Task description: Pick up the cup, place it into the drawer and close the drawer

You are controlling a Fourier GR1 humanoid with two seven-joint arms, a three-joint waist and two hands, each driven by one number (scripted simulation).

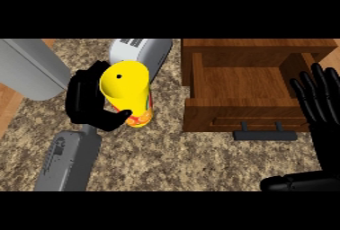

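Observation:
A tall yellow cup (127,90) with an orange pattern near its base is held above the speckled counter, left of the drawer. My left hand (86,99) is curled round it from the left, thumb across its lower part. The wooden drawer (199,110) stands pulled open at the right, its inside bare, with a dark handle (265,134) on its front. My right hand (319,105) rests open, fingers straight up, at the drawer's right side, touching nothing I can see.
A grey toaster-like appliance (143,51) lies just behind the cup. A large grey rounded object (30,67) fills the upper left. Bare wood floor (8,108) shows past the counter's left edge.

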